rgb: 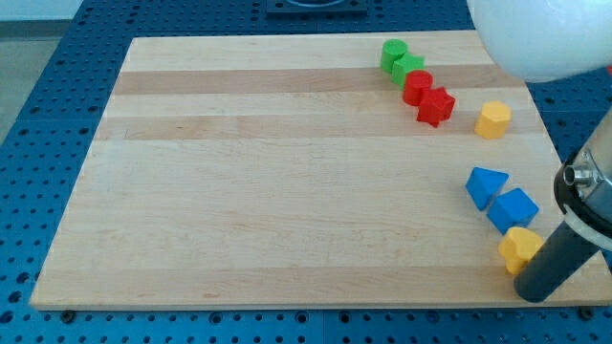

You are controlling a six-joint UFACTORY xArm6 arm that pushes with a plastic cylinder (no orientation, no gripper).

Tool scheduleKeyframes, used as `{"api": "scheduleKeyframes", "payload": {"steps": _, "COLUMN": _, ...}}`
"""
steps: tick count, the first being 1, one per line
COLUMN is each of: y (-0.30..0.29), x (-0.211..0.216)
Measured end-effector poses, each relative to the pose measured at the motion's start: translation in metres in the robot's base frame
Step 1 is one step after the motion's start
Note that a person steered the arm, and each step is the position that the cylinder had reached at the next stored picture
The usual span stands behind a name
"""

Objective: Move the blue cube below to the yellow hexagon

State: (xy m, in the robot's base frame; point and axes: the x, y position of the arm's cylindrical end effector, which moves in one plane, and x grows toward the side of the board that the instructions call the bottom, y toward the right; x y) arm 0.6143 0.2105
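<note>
Blue cube (pixel 513 209) is the block the task concerns, and it sits near the right edge of the wooden tabletop (pixel 287 191), which is the largest thing in view and carries every block; no container shows anywhere, so nothing is held inside anything. Next in size is the dark rod, which comes in from the lower right; its tip (pixel 534 292) rests at the board's bottom right corner, just beside a yellow block (pixel 520 248) and below the blue cube. No claw is fitted to this arm, so its state cannot be told; the rod alone does the pushing. The blue cube lies in a tight diagonal run, touching a blue triangular block (pixel 486 184) at its upper left and the yellow block at its lower side. The yellow hexagon (pixel 493 120) stands alone toward the view's top, well apart from the cube. Judging from this, the task is not done: the cube should sit right under the hexagon, and the tip likely stands low so it can push upward. Two green blocks (pixel 402 61) and two red blocks (pixel 428 96) form a touching chain left of the hexagon, clear of that route.
</note>
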Motion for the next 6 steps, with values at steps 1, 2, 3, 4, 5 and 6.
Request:
{"api": "scheduleKeyframes", "payload": {"steps": 1, "y": 0.003, "x": -0.019}}
{"api": "scheduleKeyframes", "payload": {"steps": 2, "y": 0.003, "x": -0.037}}
{"api": "scheduleKeyframes", "payload": {"steps": 3, "y": 0.003, "x": -0.052}}
{"api": "scheduleKeyframes", "payload": {"steps": 4, "y": 0.003, "x": -0.067}}
{"api": "scheduleKeyframes", "payload": {"steps": 5, "y": 0.003, "x": -0.086}}
{"api": "scheduleKeyframes", "payload": {"steps": 6, "y": 0.003, "x": -0.109}}
